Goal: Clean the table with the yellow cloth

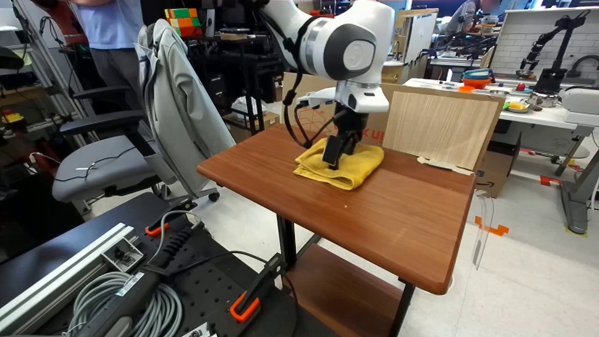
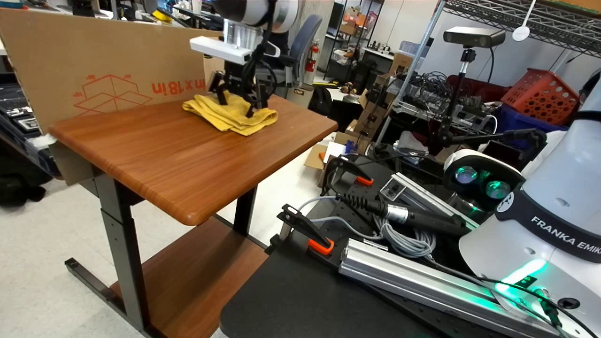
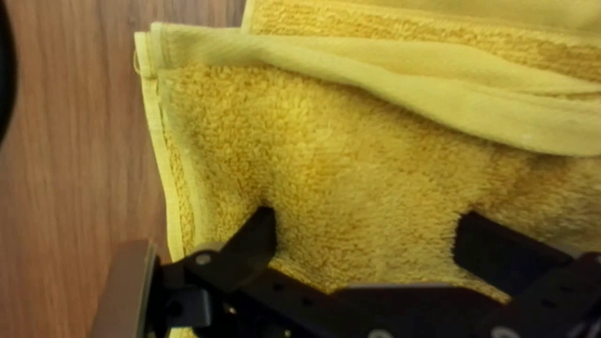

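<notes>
OK, the yellow cloth is right under the end effector, whose 2 fingers stand well apart; in wrist view most spreads toward 12 o'clock. It's nr the 12 o'clock edge of the tabletop in an exterior view; prob. needs just closing.

White rounded arm, dark-grey oval joint cap, black cable. Black base band marked "FRANKA EMIKA" in white. Black angular gripper, round grey screws.
</notes>
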